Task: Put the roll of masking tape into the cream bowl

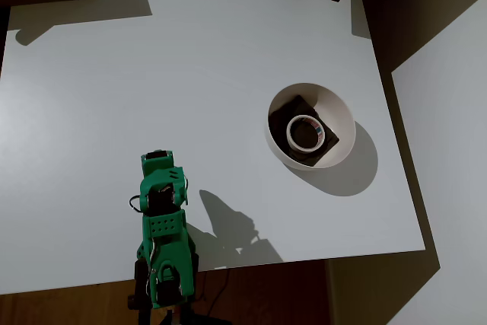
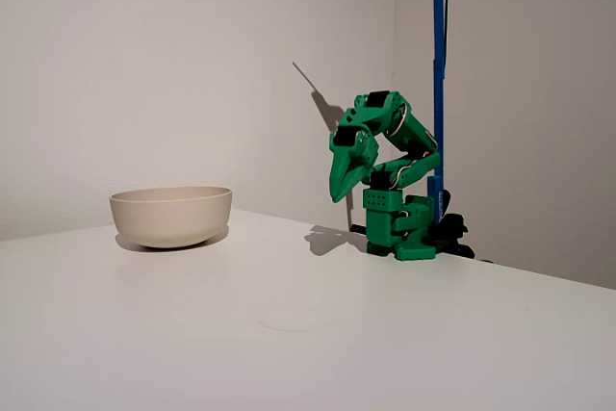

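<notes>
The gripper (image 2: 339,194) is tucked in close over the green arm's (image 1: 162,234) own base, fingers pointing down at the table, holding nothing; its two fingers look pressed together into a single point in the fixed view, with no gap I can make out. Beyond that, the white table (image 1: 114,97) takes up most of the room. The arm sits folded at its near edge in the overhead view. Well apart from it stands the cream bowl (image 1: 344,123), upright, a dark square pad (image 1: 300,108) lying in its bottom. The roll of masking tape (image 1: 303,132) lies flat on that pad, inside the bowl.
</notes>
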